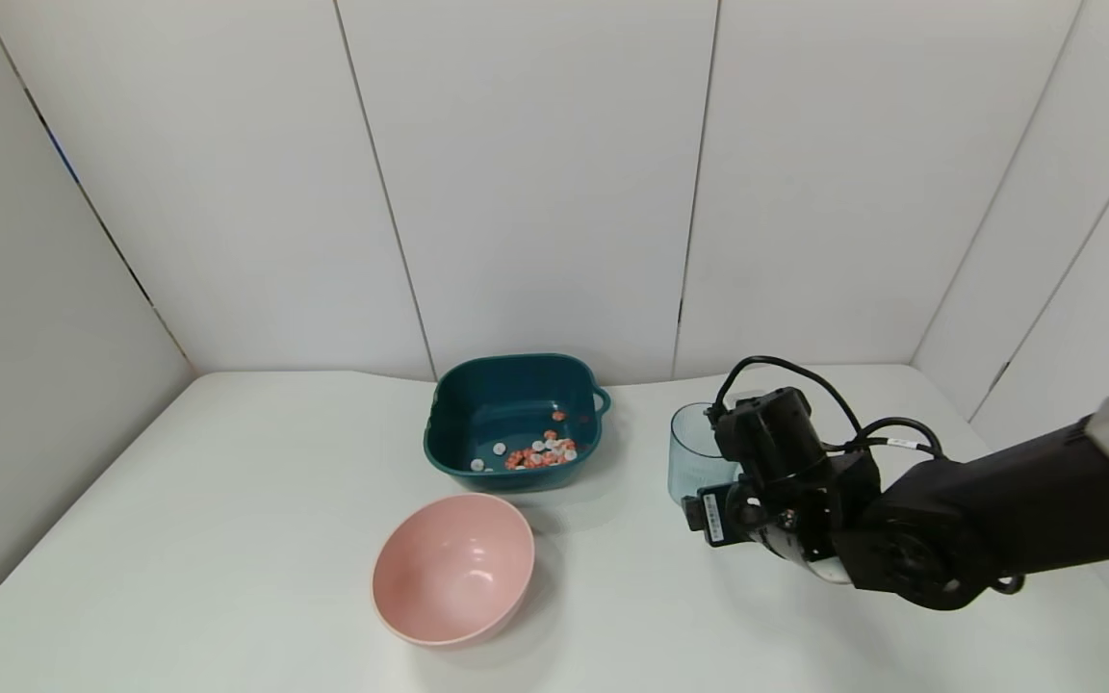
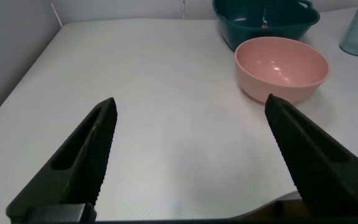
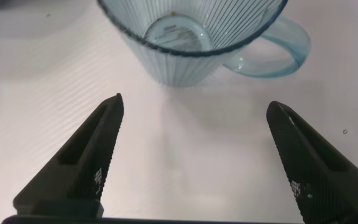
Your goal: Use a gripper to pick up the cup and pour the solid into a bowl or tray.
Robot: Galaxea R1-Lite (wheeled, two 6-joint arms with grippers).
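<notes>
Cup (image 3: pixel 194 37) upright, empty, beside teal basin (image 1: pixel 516 419) holding the solid (image 1: pixel 540 452). Right gripper (image 3: pixel 194 134) fingers apart, clear of cup; back straight off, avoid handle.

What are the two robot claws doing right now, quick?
Left gripper: jaws open, holding nothing.
Right gripper: jaws open, empty, just short of the blue cup standing on the table.

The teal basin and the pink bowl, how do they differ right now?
The teal basin is rounded-square with a small loop handle; the pink bowl is round with none. The basin holds small orange-red, pink and white pieces; the bowl holds nothing. Both stand upright on the white table.
</notes>
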